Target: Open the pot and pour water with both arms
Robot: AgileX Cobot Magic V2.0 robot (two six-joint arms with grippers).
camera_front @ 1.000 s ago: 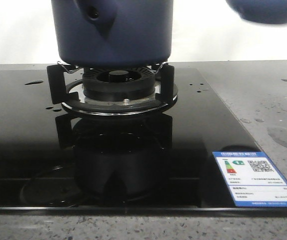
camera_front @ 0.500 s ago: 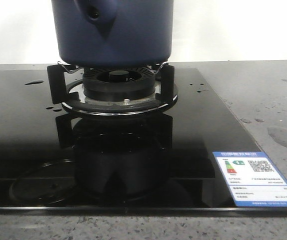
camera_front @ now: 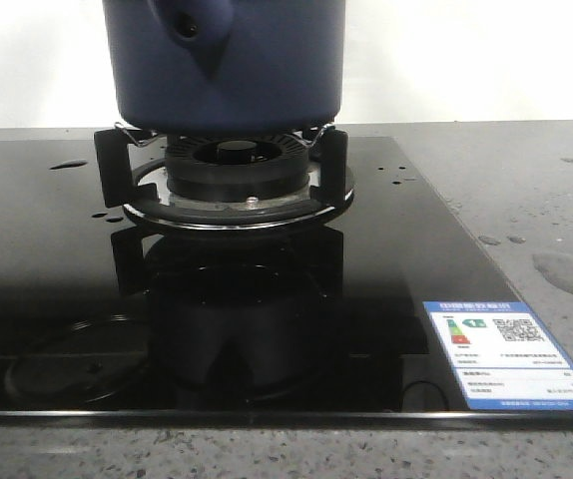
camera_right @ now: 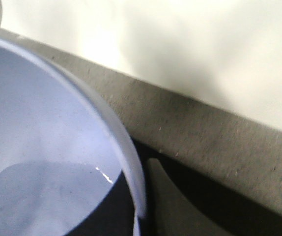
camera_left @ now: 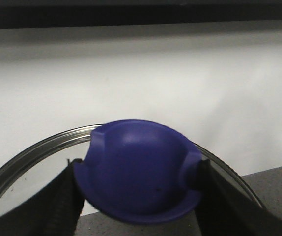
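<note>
the pot (camera_front: 225, 62) sits on the burner (camera_front: 232, 165), its stub with the round hole (camera_front: 185, 27) turned toward the camera; the pot's top is cut off by the frame, so i cannot tell from the front whether it is uncovered. in the left wrist view the left claw (camera_left: 140, 196) is clenched on a blue knob (camera_left: 138, 174), its dark fingers (camera_left: 57, 206) pressing it from either side, and a glass lid (camera_left: 42, 147) with a metal rim spreads behind the knob. the lid seems to be held up against the white wall, probably to keep the pot's mouth free for pouring. the right wrist view is mostly filled by a pale bowl (camera_right: 47, 147), close up beside the cooktop; the right claw's dark fingers show at the bottom, closed on the bowl's rim, and the bowl appears to be carried there.

around the burner, the black glass cooktop (camera_front: 57, 259) carries a few drops of water (camera_front: 67, 165) to the burner's left. right of the burner lies a thin puddle (camera_front: 566, 271) on the grey desk (camera_front: 526, 180), and a blue label (camera_front: 511, 357) sits at the cooktop's near corner. nothing stands between pot and camera; the pan supports (camera_front: 112, 170) hold the pot.
</note>
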